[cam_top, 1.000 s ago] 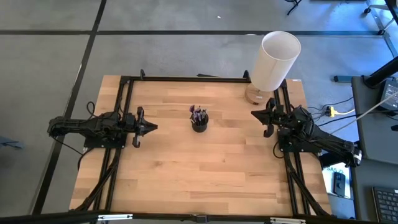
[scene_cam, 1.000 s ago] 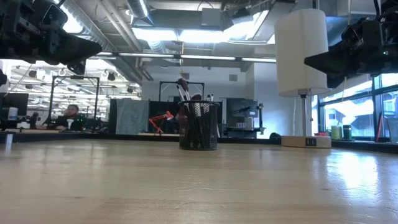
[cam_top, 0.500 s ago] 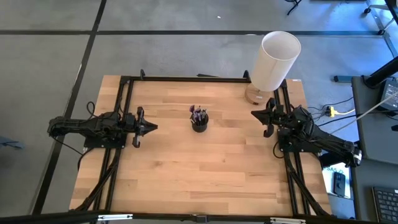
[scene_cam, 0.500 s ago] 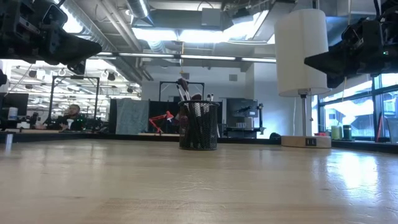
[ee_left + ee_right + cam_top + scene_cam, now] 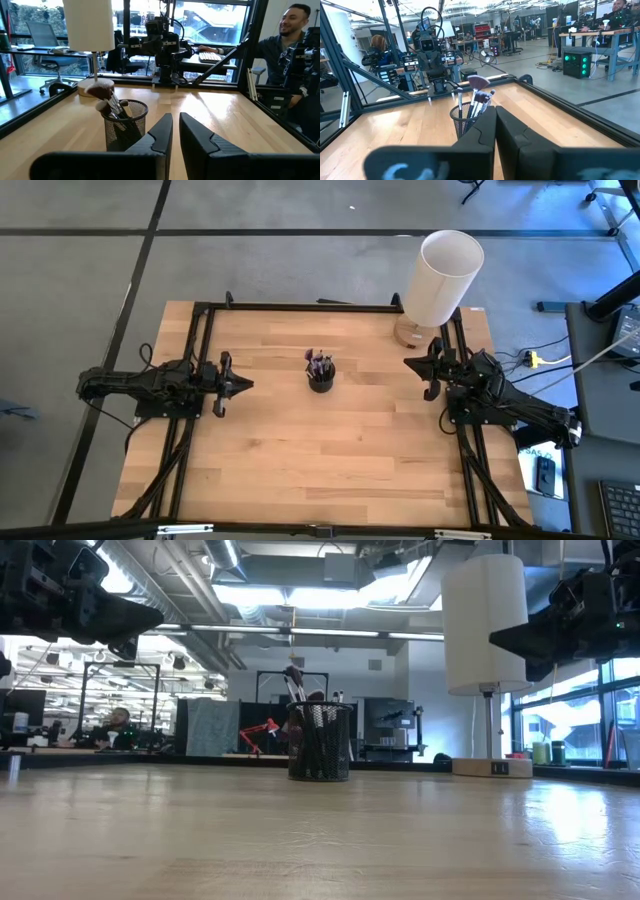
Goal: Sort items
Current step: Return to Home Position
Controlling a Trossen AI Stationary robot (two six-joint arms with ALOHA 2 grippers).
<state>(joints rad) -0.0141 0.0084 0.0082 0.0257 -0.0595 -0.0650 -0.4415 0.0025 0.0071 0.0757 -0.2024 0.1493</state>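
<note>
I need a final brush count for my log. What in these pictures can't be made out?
High view: the brushes in the cup are too small to count.
Low view: the cup's mesh wall hides the handles; heads blend into the dark background.
Left wrist view: the left gripper covers the cup's base.
Right wrist view: the right gripper covers the cup's lower half.

Open-plan robotics lab: exposed ceiling ducts point(image 5: 165, 585), desks point(image 5: 590, 34), computer tower point(image 5: 577, 62), seated person point(image 5: 118, 726), left arm point(image 5: 150, 383), right arm point(image 5: 500, 400) at framed worktop point(image 5: 330, 445).
</note>
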